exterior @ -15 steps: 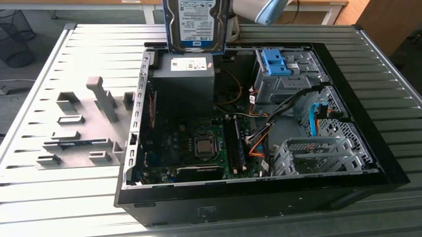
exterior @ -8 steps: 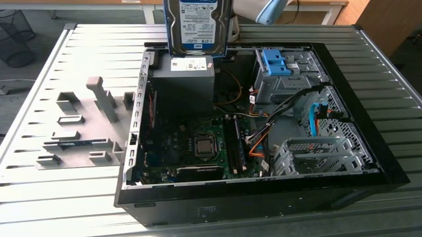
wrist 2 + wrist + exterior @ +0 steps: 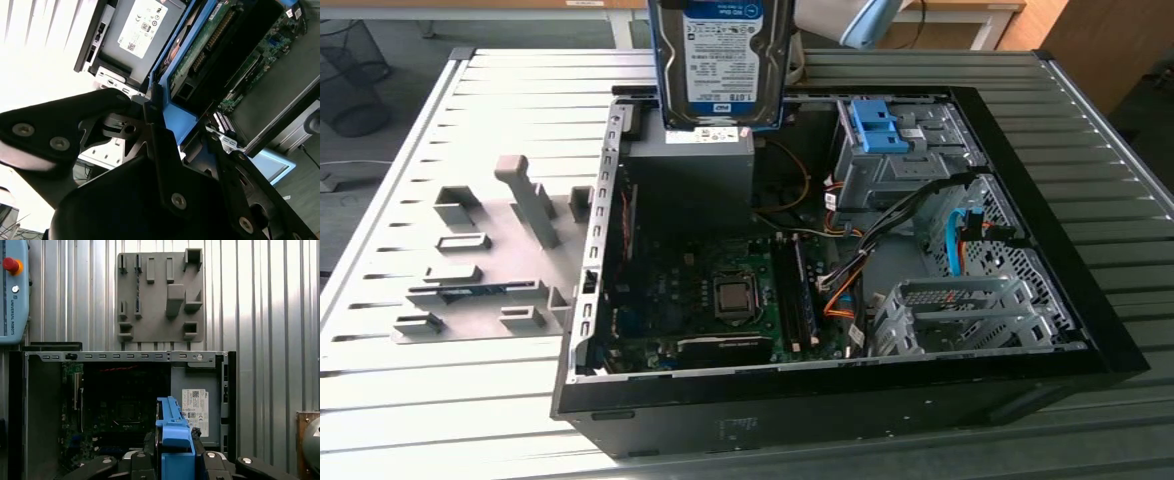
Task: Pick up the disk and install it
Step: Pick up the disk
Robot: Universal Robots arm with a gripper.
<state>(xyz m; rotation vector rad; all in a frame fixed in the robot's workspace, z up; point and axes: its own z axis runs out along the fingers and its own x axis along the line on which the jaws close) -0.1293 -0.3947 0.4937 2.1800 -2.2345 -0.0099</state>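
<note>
The disk (image 3: 720, 60), a silver hard drive with a white-and-blue label and a blue plastic frame, hangs upright above the back edge of the open computer case (image 3: 854, 395). It is over the grey power supply box (image 3: 694, 170). In the first wrist view my gripper (image 3: 173, 442) is shut on the disk's blue frame (image 3: 172, 432), with a black finger on each side. The second wrist view shows the disk's green circuit-board side (image 3: 200, 50) running away from my gripper (image 3: 162, 115).
Inside the case lie the motherboard (image 3: 720, 290), cables, a drive cage with a blue bracket (image 3: 874, 125) and a bare metal cage (image 3: 961, 310). A grey fixture plate (image 3: 480, 250) sits on the ribbed table at the exterior view's left. A control pendant (image 3: 12, 290) lies beside the case.
</note>
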